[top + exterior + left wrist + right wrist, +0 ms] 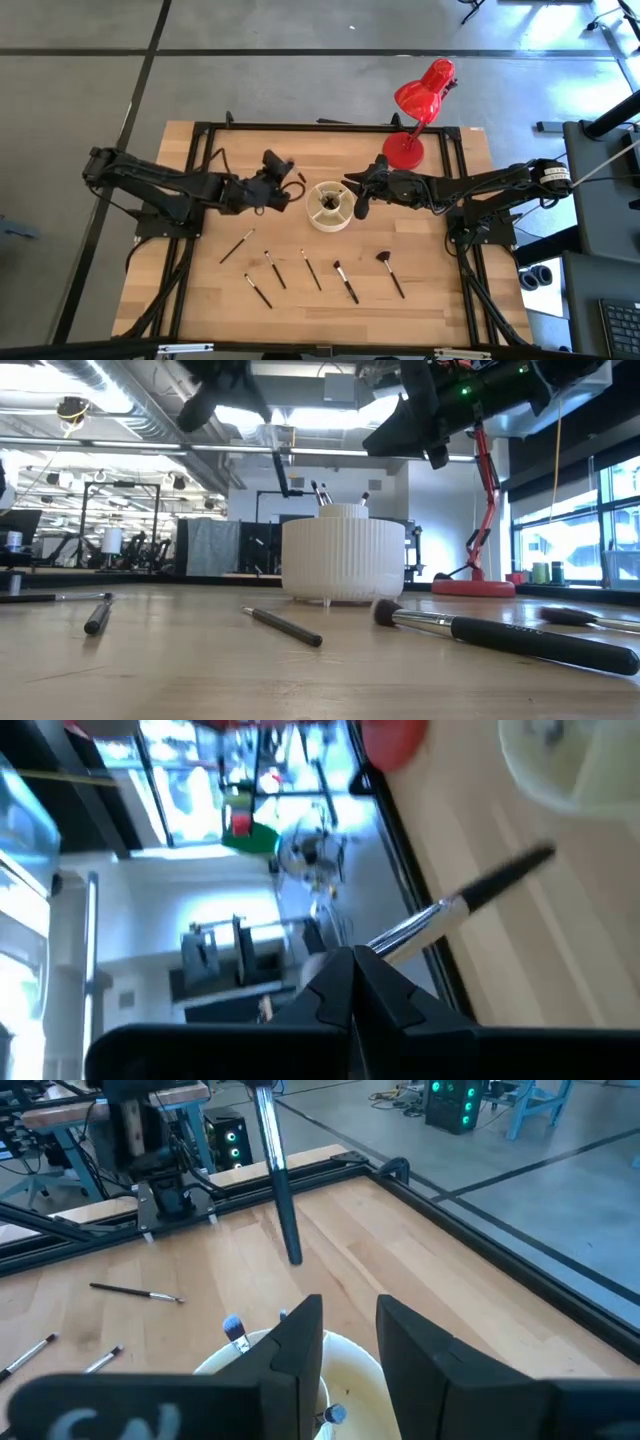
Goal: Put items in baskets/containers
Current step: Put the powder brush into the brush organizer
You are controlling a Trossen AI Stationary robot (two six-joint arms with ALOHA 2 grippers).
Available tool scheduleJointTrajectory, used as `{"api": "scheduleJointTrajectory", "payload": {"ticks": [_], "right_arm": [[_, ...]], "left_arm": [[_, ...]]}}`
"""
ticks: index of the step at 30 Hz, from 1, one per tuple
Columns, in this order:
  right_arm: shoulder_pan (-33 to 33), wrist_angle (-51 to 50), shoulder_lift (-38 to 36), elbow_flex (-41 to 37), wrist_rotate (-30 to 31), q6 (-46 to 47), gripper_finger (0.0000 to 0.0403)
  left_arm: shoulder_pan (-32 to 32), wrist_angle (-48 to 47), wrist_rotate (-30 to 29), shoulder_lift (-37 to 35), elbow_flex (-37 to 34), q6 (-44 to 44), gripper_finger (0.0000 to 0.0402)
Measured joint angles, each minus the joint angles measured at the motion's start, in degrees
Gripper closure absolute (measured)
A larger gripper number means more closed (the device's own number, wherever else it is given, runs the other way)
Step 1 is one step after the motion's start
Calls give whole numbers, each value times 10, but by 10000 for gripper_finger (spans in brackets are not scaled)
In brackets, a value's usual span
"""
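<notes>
The cream organizer cup point(329, 206) stands mid-table with a few brushes upright in it point(320, 492). My left gripper point(283, 182) is just left of the cup, above the table, shut on a makeup brush point(470, 900) that also shows in the right wrist view point(277, 1180). My right gripper point(352, 1308) hangs open and empty over the cup's right rim point(358, 200). Several brushes lie flat on the table nearer the front, among them a dark one point(346, 282) and one with a reddish fan tip point(389, 272). My left gripper pinches the brush between its two fingers at the silver ferrule end point(385, 945). The fingers come from the table's left. The dark handle point(510, 875) sticks out past the fingertips toward the cup, slanting downward, and the brush is clear of the table.
A red desk lamp point(420, 110) stands at the back right, its base point(403, 152) close behind my right gripper. A black frame rail point(330, 127) runs round the table. Bare wood lies between the loose brushes and the cup.
</notes>
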Motion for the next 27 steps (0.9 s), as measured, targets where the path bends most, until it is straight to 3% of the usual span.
{"api": "scheduleJointTrajectory", "payload": {"ticks": [9,15,19,23,27], "right_arm": [[0,0,0,0,0,-2,305],[0,1,0,0,0,-4,305],[0,8,0,0,0,-4,305],[0,9,0,0,0,-3,305],[0,9,0,0,0,-3,305]], "left_arm": [[15,60,147,0,12,1,400],[25,134,159,0,12,16,400],[38,181,212,2,12,5,400],[53,207,258,22,12,-29,400],[62,241,267,65,12,-30,399]]}}
